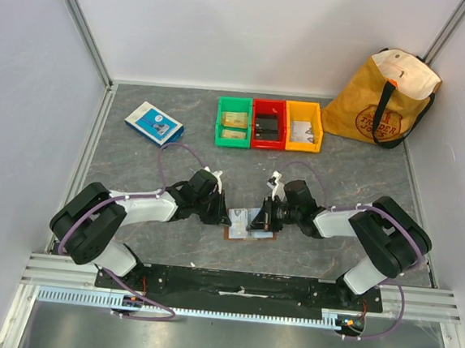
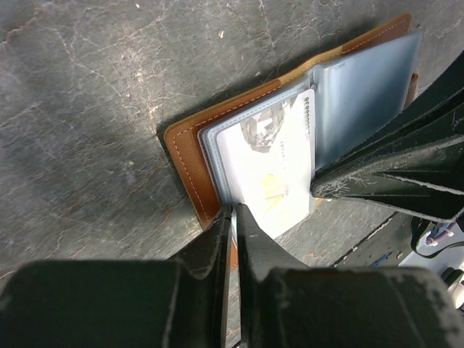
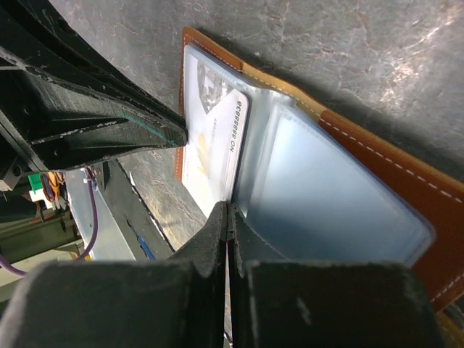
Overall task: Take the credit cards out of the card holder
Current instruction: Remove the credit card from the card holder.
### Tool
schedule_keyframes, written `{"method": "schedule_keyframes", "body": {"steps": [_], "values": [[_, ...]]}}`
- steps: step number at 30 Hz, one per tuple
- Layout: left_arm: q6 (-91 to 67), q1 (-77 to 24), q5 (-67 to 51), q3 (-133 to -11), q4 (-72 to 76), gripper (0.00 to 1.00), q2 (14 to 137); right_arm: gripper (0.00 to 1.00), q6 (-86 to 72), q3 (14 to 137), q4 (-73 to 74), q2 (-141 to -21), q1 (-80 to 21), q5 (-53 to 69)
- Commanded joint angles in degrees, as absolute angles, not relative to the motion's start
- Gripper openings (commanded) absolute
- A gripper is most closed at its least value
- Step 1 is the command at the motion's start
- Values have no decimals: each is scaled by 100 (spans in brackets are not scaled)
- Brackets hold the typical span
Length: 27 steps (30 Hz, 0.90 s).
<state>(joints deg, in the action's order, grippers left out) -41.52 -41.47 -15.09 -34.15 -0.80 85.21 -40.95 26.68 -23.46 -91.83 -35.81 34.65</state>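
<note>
Centrally, left claw (image 2: 233, 214) pinches the card holder (image 2: 185, 156); right claw (image 3: 228, 211), pressed together, at credit card (image 3: 214, 145).

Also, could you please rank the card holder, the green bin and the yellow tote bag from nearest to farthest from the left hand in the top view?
1. card holder, right at the left hand, near the table's middle.
2. green bin, behind it, toward the back.
3. yellow tote bag, back right corner.
</note>
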Motion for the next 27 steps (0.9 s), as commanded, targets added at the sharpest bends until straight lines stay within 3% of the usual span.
{"method": "schedule_keyframes", "body": {"steps": [1, 14, 21, 27], "values": [[-4061, -4175, -1231, -3270, -343, 11, 8728, 0, -3876, 2628, -2128, -9044, -3428, 3489], [-4008, -4166, -1107, -3278, -422, 9, 8649, 0, -3428, 2593, -1441, -8710, -3103, 3453], [-4017, -4210, -1116, -3313, -404, 9, 8631, 27, -3770, 2663, -1951, -8710, -3146, 3744], [-4060, -4263, -1134, -3322, -378, 9, 8631, 30, -3893, 2795, -2162, -8877, -3348, 3736]]}}
